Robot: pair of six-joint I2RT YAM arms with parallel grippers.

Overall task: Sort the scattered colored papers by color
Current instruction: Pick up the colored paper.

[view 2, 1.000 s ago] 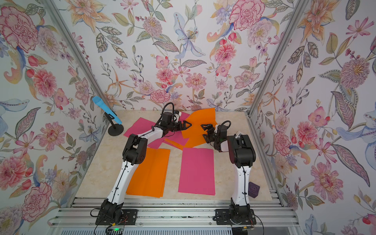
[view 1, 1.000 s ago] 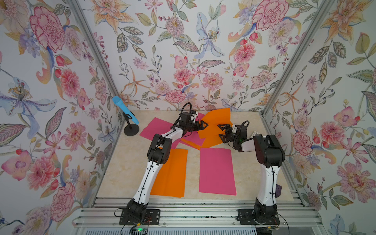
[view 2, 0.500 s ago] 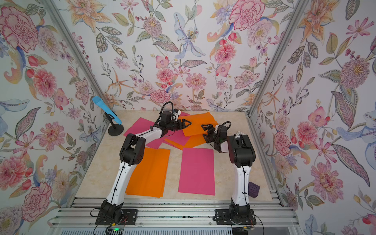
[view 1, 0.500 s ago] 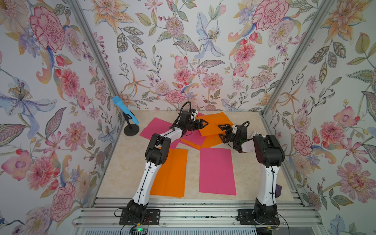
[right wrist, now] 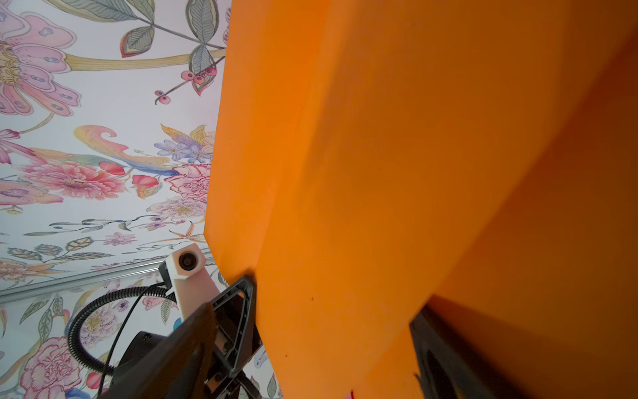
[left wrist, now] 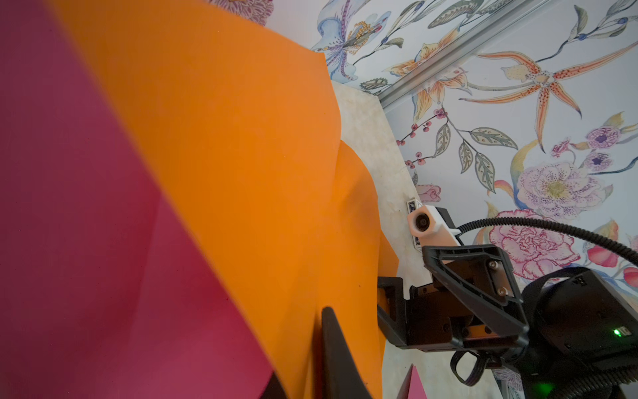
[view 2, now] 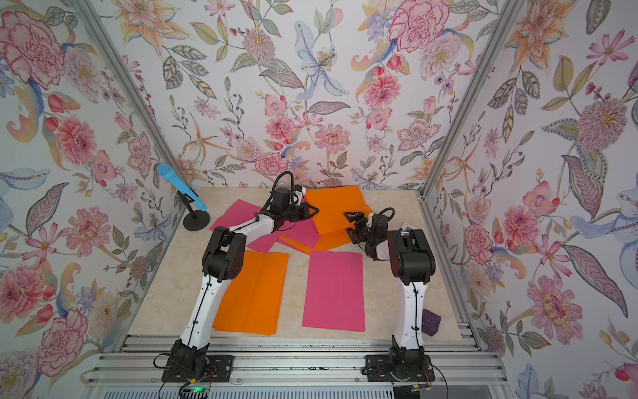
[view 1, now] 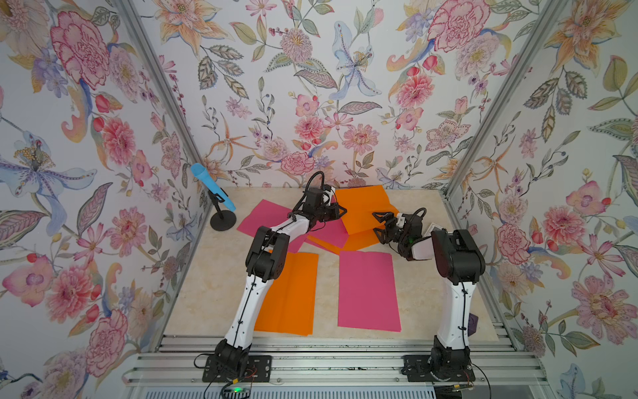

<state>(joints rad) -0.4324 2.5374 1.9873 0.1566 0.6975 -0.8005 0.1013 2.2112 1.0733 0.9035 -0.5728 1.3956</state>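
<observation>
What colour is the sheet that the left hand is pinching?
Bright orange; the sheet in the left hand shows best in the left wrist view.

1. No word, number or brand can be read in any view.
2. A small white card (left wrist: 413,204) lies on the far right of the table, just behind the right gripper (view 1: 375,223). It carries a dark printed patch, too small and too slanted to read.
3. A purple cube (view 2: 431,322) stands at the near right edge, beside the right arm's base. Its face shows a faint round mark, and no characters can be made out on it.
</observation>
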